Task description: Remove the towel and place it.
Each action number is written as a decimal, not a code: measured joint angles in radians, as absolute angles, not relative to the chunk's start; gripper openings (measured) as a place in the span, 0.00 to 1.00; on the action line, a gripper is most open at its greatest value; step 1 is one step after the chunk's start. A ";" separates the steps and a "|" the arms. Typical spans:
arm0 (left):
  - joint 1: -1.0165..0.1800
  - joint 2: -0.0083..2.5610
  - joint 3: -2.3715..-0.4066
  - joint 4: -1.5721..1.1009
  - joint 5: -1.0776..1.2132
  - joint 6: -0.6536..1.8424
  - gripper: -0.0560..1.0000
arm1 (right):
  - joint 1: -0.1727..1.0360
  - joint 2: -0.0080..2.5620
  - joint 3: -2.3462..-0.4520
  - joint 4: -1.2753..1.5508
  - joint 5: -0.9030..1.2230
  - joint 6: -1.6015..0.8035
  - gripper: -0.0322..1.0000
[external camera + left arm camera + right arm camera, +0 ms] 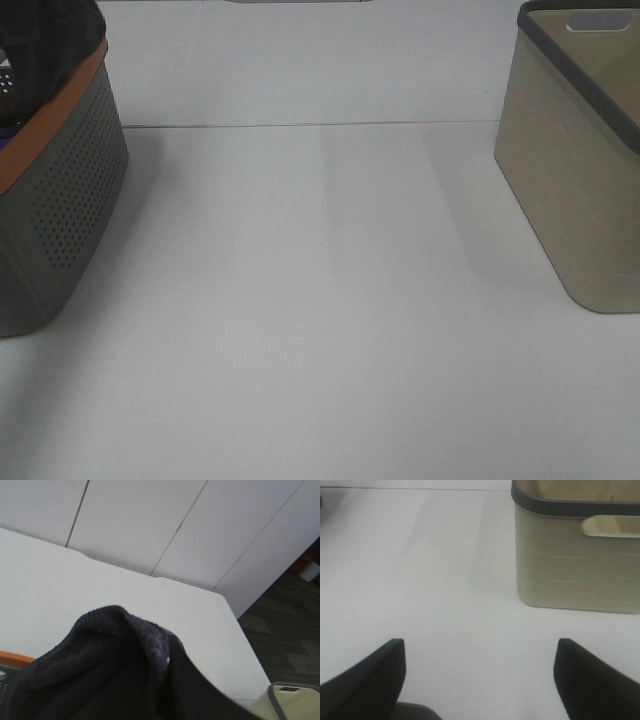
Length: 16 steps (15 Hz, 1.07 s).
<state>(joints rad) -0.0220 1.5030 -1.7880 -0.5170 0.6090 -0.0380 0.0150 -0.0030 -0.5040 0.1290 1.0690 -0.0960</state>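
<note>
Exterior high shows a white counter (pixel 320 330) with a basket at each side and no arm in sight. On the left stands a grey basket (pixel 70 200) with a perforated wall and an orange rim (pixel 55 110). The towel (pixel 45 35), nearly black, hangs from the left jaws at the top of this basket and rises above the rim, partly cut off by the edge of the view. Well apart from it, on the right, stands a beige basket (pixel 570 190) with a dark grey rim and a handle slot (pixel 598 20) in its far wall; what little of its inside shows is bare. From the left wrist view, the towel (pixel 100 670) fills the near foreground as a bunched fold of dark terry. A strip of the orange rim shows beside the fold, and a corner of the beige basket lies far across the counter. A smooth black shape lies against the cloth, and the left jaws are clamped on the towel. From the right wrist view, the right jaws stand wide apart, their two dark fingertips (pixel 372 680) above bare counter and holding nothing, with the beige basket near and ahead of them.
</note>
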 joint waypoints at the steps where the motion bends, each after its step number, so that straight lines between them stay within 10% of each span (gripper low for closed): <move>1: -0.042 1.503 -1.788 -0.517 0.595 -0.038 0.06 | 0.015 0.019 -0.504 0.163 1.065 -0.096 0.77; 16: -0.453 1.625 -1.789 -0.518 0.425 0.000 0.06 | 0.398 0.858 -0.871 0.520 0.783 -0.721 0.77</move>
<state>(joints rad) -0.4530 1.6250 -1.7890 -0.5180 0.4250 0.0000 0.3980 0.8580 -0.8710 0.5200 0.7830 -0.7210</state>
